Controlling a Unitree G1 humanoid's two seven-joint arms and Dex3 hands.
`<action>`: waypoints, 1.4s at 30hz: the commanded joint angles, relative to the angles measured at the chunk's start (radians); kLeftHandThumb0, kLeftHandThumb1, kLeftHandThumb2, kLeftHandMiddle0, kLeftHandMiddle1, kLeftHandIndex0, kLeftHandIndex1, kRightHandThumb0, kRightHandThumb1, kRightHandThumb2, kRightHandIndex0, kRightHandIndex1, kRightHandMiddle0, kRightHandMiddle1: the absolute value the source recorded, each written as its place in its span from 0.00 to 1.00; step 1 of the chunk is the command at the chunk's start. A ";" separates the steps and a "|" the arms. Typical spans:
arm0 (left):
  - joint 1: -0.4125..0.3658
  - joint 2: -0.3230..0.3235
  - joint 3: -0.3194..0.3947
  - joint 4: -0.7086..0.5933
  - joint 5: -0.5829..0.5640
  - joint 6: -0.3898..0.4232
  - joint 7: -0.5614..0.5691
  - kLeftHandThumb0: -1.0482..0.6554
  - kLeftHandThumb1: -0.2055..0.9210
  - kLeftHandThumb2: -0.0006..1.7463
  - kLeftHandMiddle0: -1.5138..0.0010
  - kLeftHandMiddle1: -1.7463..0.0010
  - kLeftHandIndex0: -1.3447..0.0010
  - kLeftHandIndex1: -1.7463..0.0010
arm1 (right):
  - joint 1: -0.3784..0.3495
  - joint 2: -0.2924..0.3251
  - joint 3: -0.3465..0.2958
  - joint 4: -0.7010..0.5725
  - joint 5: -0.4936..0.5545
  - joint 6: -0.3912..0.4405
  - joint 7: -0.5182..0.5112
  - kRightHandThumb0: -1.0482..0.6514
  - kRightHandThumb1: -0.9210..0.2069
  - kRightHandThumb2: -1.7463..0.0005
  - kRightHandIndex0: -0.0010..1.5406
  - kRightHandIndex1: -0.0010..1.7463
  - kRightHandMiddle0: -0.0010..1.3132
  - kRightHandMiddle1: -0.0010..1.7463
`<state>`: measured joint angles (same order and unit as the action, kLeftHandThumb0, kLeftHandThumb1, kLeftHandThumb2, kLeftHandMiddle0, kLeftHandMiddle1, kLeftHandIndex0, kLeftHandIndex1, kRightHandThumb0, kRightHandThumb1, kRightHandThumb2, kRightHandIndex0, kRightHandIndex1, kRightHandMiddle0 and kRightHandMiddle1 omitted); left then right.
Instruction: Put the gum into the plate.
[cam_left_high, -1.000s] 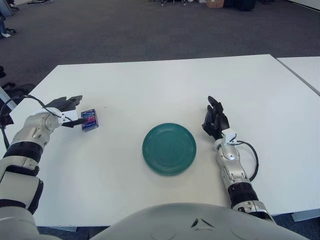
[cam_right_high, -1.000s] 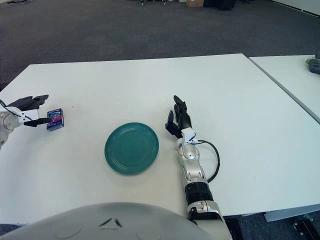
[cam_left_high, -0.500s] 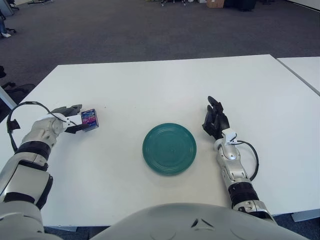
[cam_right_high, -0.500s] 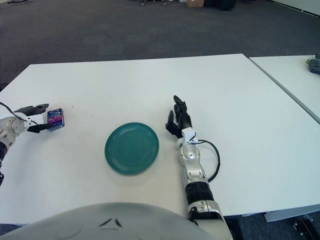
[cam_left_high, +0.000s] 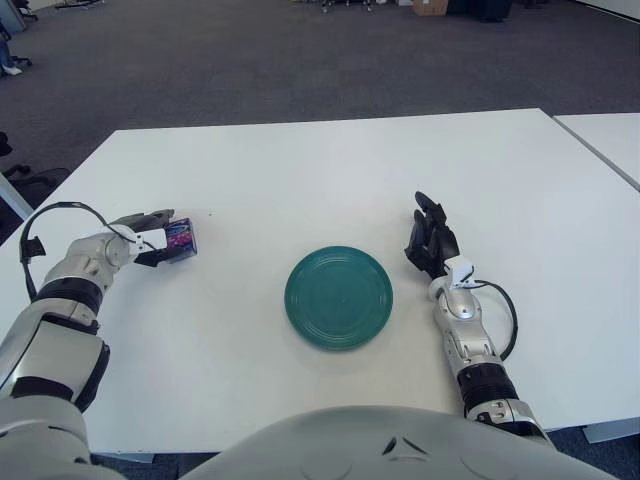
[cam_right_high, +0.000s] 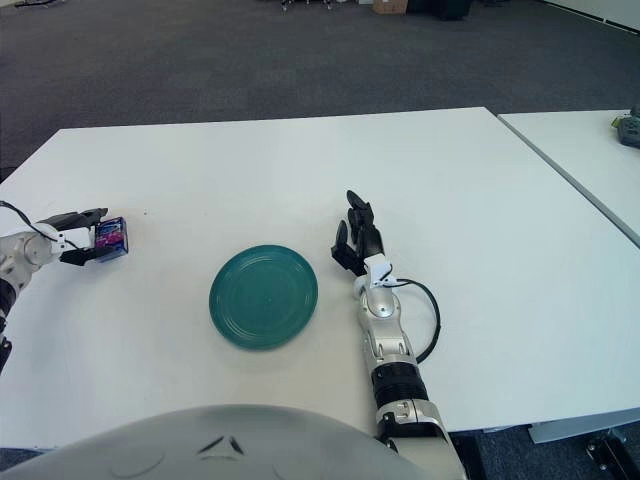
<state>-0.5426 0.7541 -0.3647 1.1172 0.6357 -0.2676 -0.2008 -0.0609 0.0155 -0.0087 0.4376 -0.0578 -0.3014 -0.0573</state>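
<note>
**Left hand open around the gum, plate bare at centre**

On the white table (cam_left_high: 330, 170) the left hand (cam_left_high: 150, 238) sits near the left edge with its dark fingers (cam_left_high: 152, 217) open on either side of the gum (cam_left_high: 181, 238) — a small blue pack with a pink and purple printed face. The print is too small to read, so no brand or wording can be made out. The pack rests on the tabletop, not yet grasped.

The teal plate (cam_left_high: 339, 297) lies flat near the middle of the table, well apart from the gum and to its right, with nothing on it.

The right hand (cam_left_high: 430, 240) shows just to the right of the plate, fingers relaxed and pointing away from the robot, holding nothing — a black cable (cam_left_high: 502, 312) loops beside its forearm.
</note>
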 joint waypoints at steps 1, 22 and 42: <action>-0.024 -0.008 -0.012 0.022 -0.002 -0.013 0.001 0.00 1.00 0.40 1.00 1.00 1.00 1.00 | 0.040 -0.003 -0.015 0.063 0.013 0.072 -0.002 0.24 0.00 0.45 0.09 0.00 0.00 0.20; -0.021 -0.052 -0.058 0.079 0.012 -0.043 0.024 0.00 1.00 0.38 1.00 1.00 0.99 0.99 | 0.021 -0.010 -0.030 0.091 0.016 0.059 -0.004 0.24 0.00 0.45 0.08 0.00 0.00 0.19; -0.036 -0.052 -0.107 0.055 0.019 -0.003 -0.051 0.00 1.00 0.37 1.00 1.00 1.00 0.87 | 0.007 -0.029 -0.037 0.107 0.019 0.057 0.023 0.25 0.00 0.45 0.08 0.00 0.00 0.18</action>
<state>-0.5850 0.7170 -0.4488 1.1697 0.6386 -0.2784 -0.2130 -0.1000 -0.0062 -0.0368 0.4861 -0.0510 -0.3021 -0.0384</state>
